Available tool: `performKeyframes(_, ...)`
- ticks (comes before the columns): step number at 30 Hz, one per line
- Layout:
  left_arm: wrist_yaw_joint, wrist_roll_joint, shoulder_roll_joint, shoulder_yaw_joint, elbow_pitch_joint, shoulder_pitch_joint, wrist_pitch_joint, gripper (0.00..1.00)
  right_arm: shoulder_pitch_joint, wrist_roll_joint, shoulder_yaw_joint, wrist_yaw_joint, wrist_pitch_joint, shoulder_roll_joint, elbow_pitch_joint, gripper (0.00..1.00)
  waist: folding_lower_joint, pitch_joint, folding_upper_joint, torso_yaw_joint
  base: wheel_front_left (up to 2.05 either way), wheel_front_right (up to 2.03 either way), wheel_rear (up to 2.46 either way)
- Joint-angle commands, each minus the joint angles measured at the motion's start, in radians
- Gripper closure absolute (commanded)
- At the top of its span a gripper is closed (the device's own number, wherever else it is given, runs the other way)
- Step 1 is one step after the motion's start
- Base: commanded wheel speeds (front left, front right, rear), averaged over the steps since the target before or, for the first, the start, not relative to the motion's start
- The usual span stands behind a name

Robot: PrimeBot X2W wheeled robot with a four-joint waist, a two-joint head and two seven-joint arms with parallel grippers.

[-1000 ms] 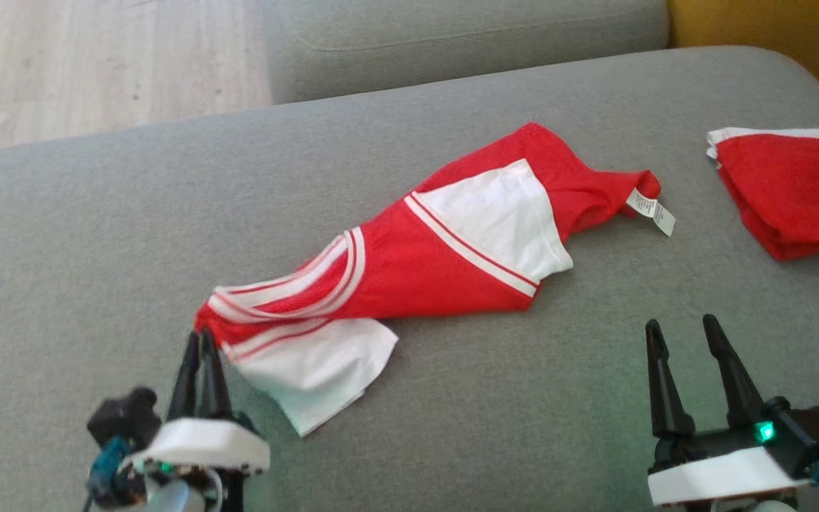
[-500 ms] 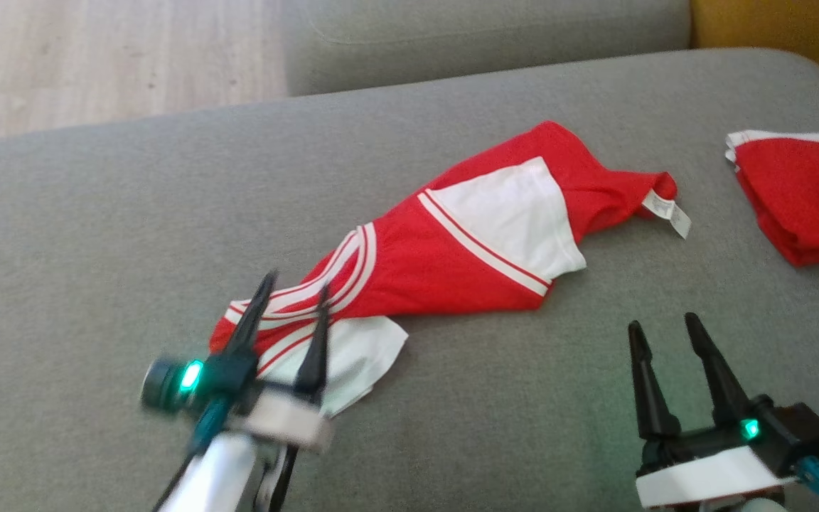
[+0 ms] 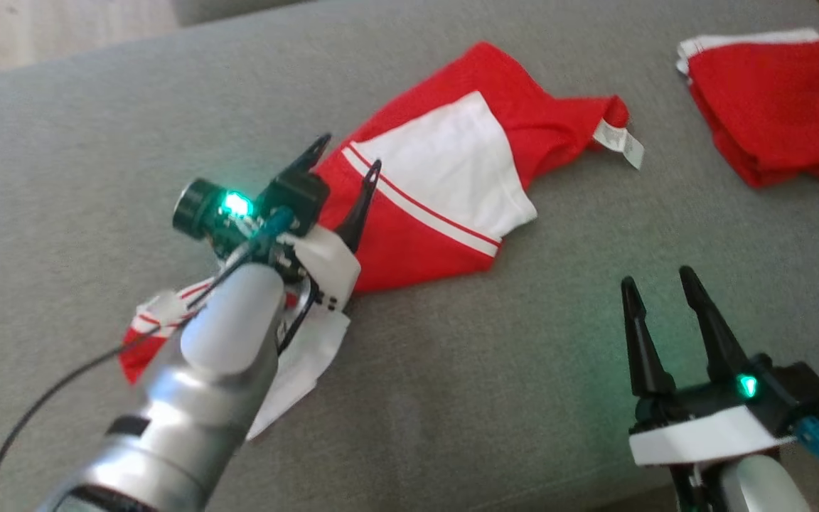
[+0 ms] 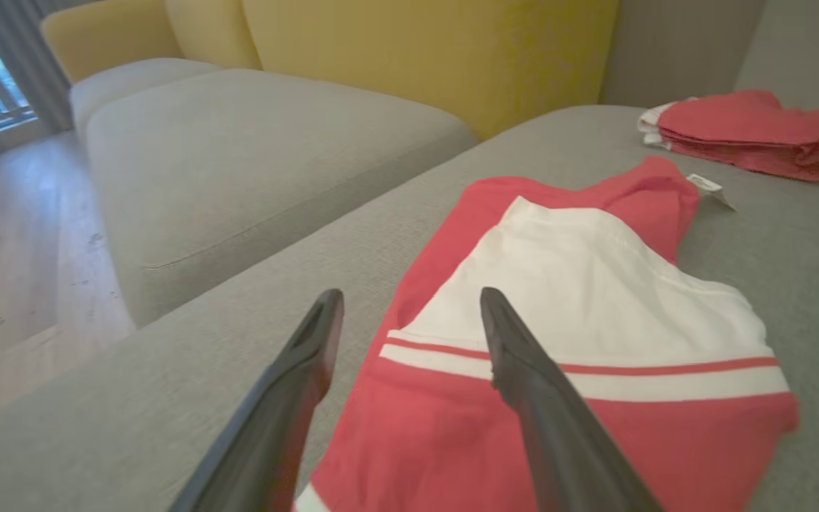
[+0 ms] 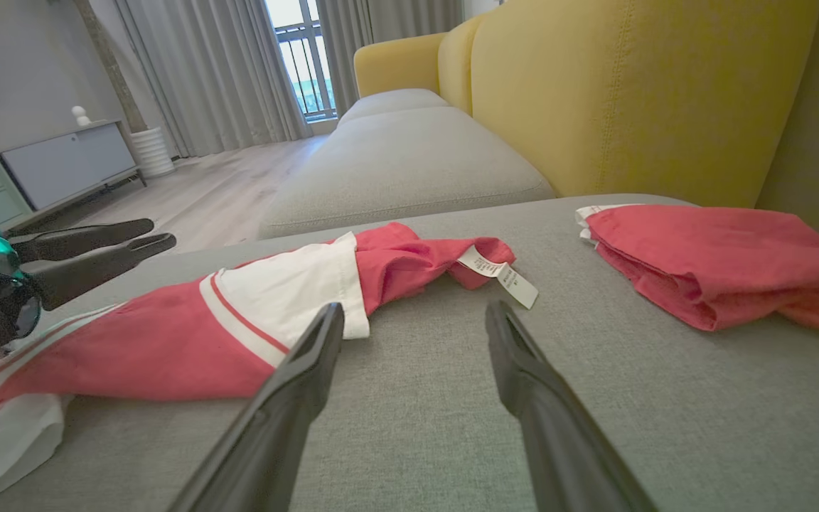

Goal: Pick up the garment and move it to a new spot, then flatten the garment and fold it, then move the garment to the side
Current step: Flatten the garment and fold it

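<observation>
Garment (image 3: 445, 185) lies loose on the grey sofa seat (image 3: 452, 398), a long twisted strip running from the near left towards the far right, much as it lay a second ago. What has changed is the grip. The left pincer (image 3: 350, 151), then clenched on the garment's near-left end, has let go. Its fingers now stand spread and hold nothing, and it has moved forward over the middle of the cloth. In the left wrist view the left pincer (image 4: 409, 295) is poised above the garment (image 4: 594, 299), one finger over the white panel near the striped seam and the other over the grey seat beside the red edge. The head camera has also shifted, so the whole scene sits differently in frame.

The cloth is a thin red knit with soft white panels and narrow red-and-white striped bands, bunched and creased at the near end, which the pale grey forearm (image 3: 203, 384) partly covers. A small white care label (image 3: 619, 142) sticks out at the far end.

The right pincer (image 3: 655, 277) stays released and empty at the near right, well apart from the garment. Further right lies a folded red piece (image 3: 772, 121) with a white edge. The seat is a coarse woven fabric. Behind it rises a yellow backrest (image 5: 630, 92), and a pale wooden floor (image 3: 61, 28) lies to the far left.
</observation>
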Motion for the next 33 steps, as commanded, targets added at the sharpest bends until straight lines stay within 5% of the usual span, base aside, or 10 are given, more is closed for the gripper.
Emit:
performKeyframes(1,-0.007,0.004,0.006,0.015,-0.013,-0.061,-0.011,0.0,-0.036,-0.005,0.027,0.007,-0.006,-0.012,-0.035,0.0,-0.0003,0.05,0.0,-0.046,0.0,0.0,0.0)
performKeyframes(7,-0.024,-0.003,-0.004,-0.045,0.113,-0.151,-0.004,0.0,-0.058,-0.006,0.038,0.007,-0.006,-0.005,-0.039,0.0,-0.0003,0.092,0.0,-0.083,0.0,0.0,0.0)
performKeyframes(16,0.063,-0.05,-0.005,-0.111,0.207,-0.179,0.073,0.0,-0.06,-0.011,0.019,0.007,-0.006,0.003,-0.046,0.0,-0.0003,0.114,0.0,-0.089,0.0,0.0,0.0)
performKeyframes(17,0.06,-0.06,-0.005,-0.119,0.203,-0.177,0.069,0.24,-0.06,-0.012,0.017,0.007,-0.006,0.005,-0.046,0.0,-0.0003,0.114,0.0,-0.085,0.0,0.0,0.0)
performKeyframes(18,0.054,-0.069,-0.005,-0.128,0.196,-0.174,0.063,0.67,-0.06,-0.012,0.017,0.007,-0.006,0.007,-0.046,0.0,-0.0003,0.114,0.0,-0.081,0.0,0.0,0.0)
performKeyframes(19,0.05,-0.079,-0.005,-0.137,0.19,-0.171,0.056,1.0,-0.061,-0.011,0.018,0.007,-0.006,0.008,-0.045,0.0,-0.0003,0.113,0.0,-0.076,0.0,0.0,0.0)
performKeyframes(33,0.047,-0.225,-0.005,-0.228,0.09,-0.141,-0.041,1.0,-0.057,-0.015,0.01,0.007,-0.006,0.001,-0.031,0.0,-0.0003,0.051,0.0,-0.013,0.0,0.0,0.0)
